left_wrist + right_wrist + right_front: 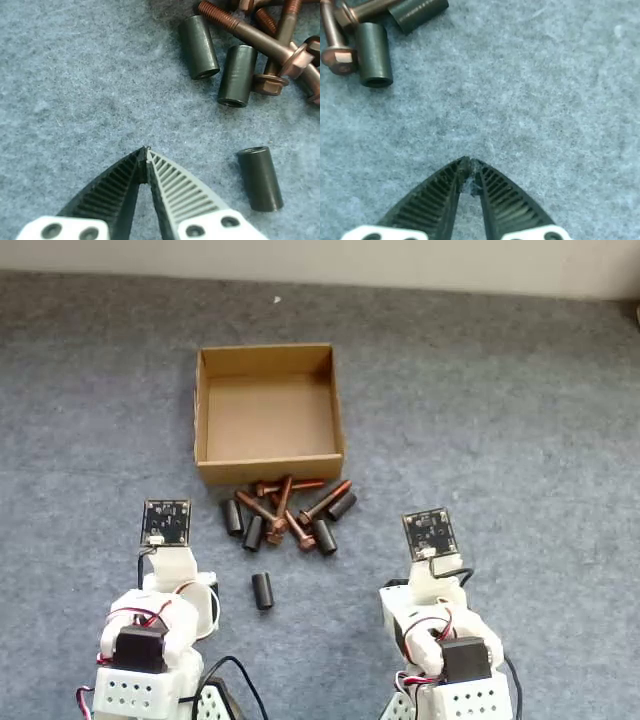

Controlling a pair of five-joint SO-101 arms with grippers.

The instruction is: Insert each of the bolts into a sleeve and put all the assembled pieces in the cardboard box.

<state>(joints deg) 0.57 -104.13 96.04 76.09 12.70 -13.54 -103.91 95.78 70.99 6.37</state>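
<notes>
Several copper bolts point(288, 502) lie in a crossed pile just in front of the open cardboard box point(268, 468), which holds nothing. Black sleeves point(232, 516) lie around the pile, and a lone sleeve point(262, 591) rests nearer the arms. My left gripper point(145, 150) is shut with nothing in it, low over the carpet. The lone sleeve point(260, 177) is off to its side, and two sleeves point(199, 46) and bolts point(250, 35) lie farther ahead. My right gripper point(467, 161) is shut, holding nothing, short of a sleeve point(374, 54) and a bolt point(332, 40).
Grey carpet point(500, 420) covers the table, with open room to both sides of the box and pile. The two arm bases point(150, 660) stand at the near edge.
</notes>
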